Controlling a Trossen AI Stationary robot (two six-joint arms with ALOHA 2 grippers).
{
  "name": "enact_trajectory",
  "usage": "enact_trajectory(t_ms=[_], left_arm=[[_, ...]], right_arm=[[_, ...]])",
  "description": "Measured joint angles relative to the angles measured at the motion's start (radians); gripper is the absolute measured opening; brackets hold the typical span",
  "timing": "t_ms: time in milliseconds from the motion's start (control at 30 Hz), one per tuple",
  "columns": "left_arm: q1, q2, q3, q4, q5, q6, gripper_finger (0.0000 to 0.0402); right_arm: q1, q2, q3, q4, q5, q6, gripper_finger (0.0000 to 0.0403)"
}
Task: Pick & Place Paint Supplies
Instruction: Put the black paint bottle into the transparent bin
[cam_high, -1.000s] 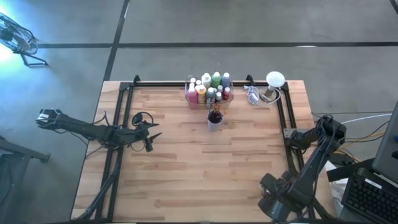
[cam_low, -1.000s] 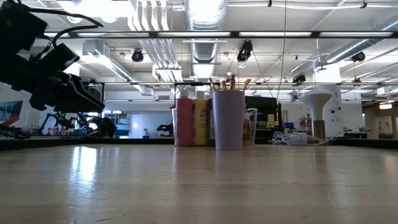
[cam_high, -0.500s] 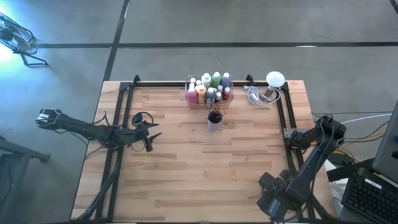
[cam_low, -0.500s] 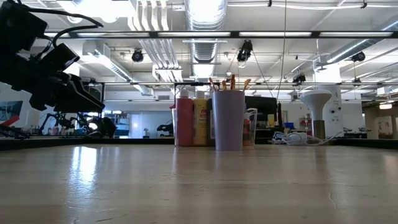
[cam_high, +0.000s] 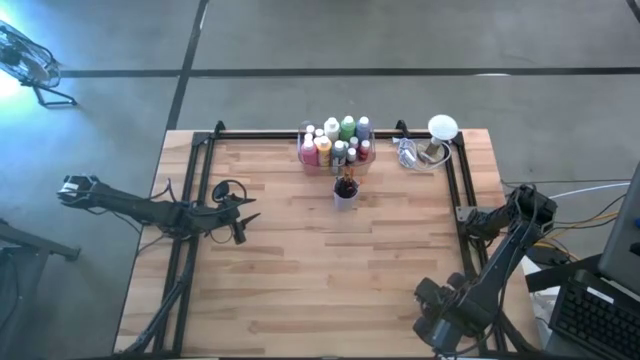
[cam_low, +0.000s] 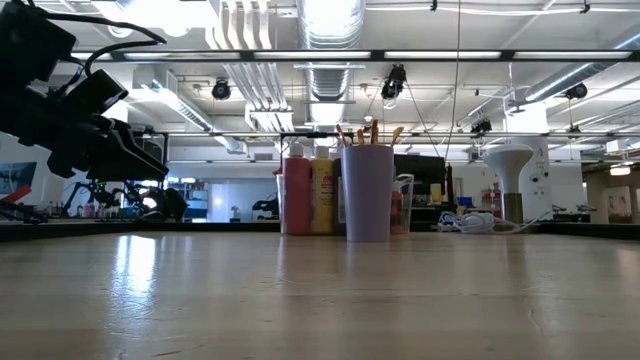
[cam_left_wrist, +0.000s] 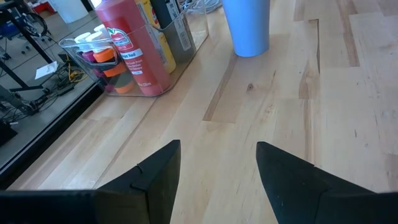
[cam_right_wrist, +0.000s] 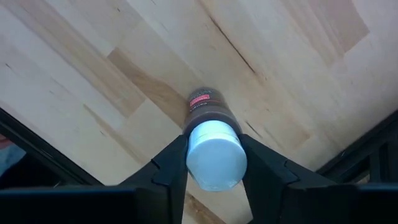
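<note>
Little has shifted since a second ago — only the right gripper (cam_right_wrist: 213, 163), whose fingers now press both sides of a brown paint bottle with a white cap (cam_right_wrist: 213, 152), clasping it above the table's near right corner (cam_high: 400, 335). Other paint bottles (cam_high: 335, 143) crowd a clear bin (cam_left_wrist: 186, 37) at the far edge, with a cup of brushes (cam_high: 345, 190) just before it. Over the table's left side, the left gripper (cam_left_wrist: 217, 165) hangs spread and empty.

Lab hall — ceiling ducts (cam_low: 325, 40), test rigs
</note>
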Motion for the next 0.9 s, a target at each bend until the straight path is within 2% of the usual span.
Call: enact_trajectory(t_ms=[167, 333, 633, 900], left_arm=[[0.0, 0.0, 0.0, 0.0, 0.0, 0.0, 0.0216], [0.0, 0.0, 0.0, 0.0, 0.0, 0.0, 0.0216], [0.0, 0.0, 0.0, 0.0, 0.0, 0.0, 0.0216], [0.0, 0.0, 0.0, 0.0, 0.0, 0.0, 0.0216]], right_arm=[[-0.006, 0.0, 0.006, 0.0, -0.002, -0.006, 0.0128], [-0.033, 0.0, 0.009, -0.001, 0.0, -0.074, 0.0115], [-0.18, 0.0, 0.007, -0.012, 0.004, -0.372, 0.0128], [-0.317, -0.001, 0.007, -0.019, 0.008, -0.658, 0.0114]])
